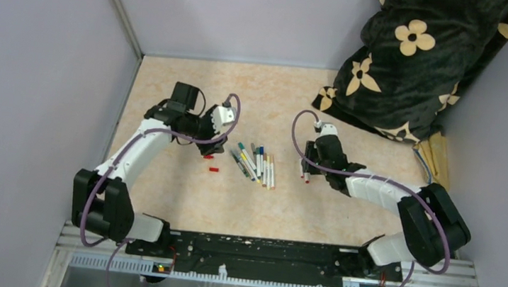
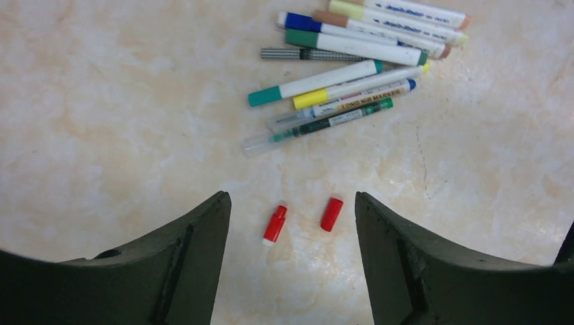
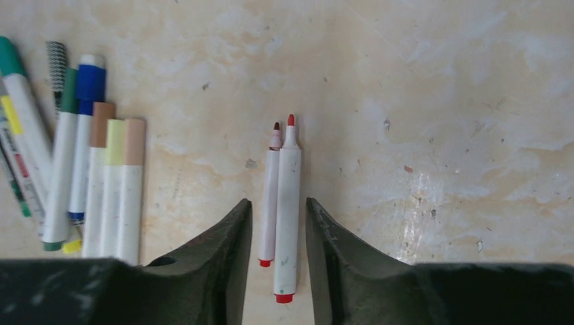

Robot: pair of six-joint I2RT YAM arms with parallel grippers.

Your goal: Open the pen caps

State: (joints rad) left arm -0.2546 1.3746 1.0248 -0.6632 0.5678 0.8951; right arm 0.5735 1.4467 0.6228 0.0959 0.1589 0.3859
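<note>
On the left half of the desk [image 1: 171, 92], the left gripper [image 2: 291, 203] hangs well above the surface with its jaws spread wide and nothing between them but bare marble-patterned top. Two loose red pen caps [image 2: 331, 214] lie there side by side but apart. The left one [image 2: 275, 224] shows a pale tip at its near end, and neither cap touches the jaws. Just beyond them, near the middle of the desk, a bunch of pens [image 2: 352, 54] lies fanned together. These have white barrels wearing teal, yellow, blue, green and peach caps, and among them are a thin patterned pen and two long-nib markers. Right of that bunch, and apart from it, two uncapped red pens [image 3: 288, 210] lie touching along their length, red nibs pointing away from the arm. The right gripper [image 3: 277, 203] straddles their near ends with its jaws parted only narrowly. A sliver of desk shows on each side, so they are not clamped on the barrels. A black flowered blanket [image 1: 417, 54] is heaped at the far right corner.
</note>
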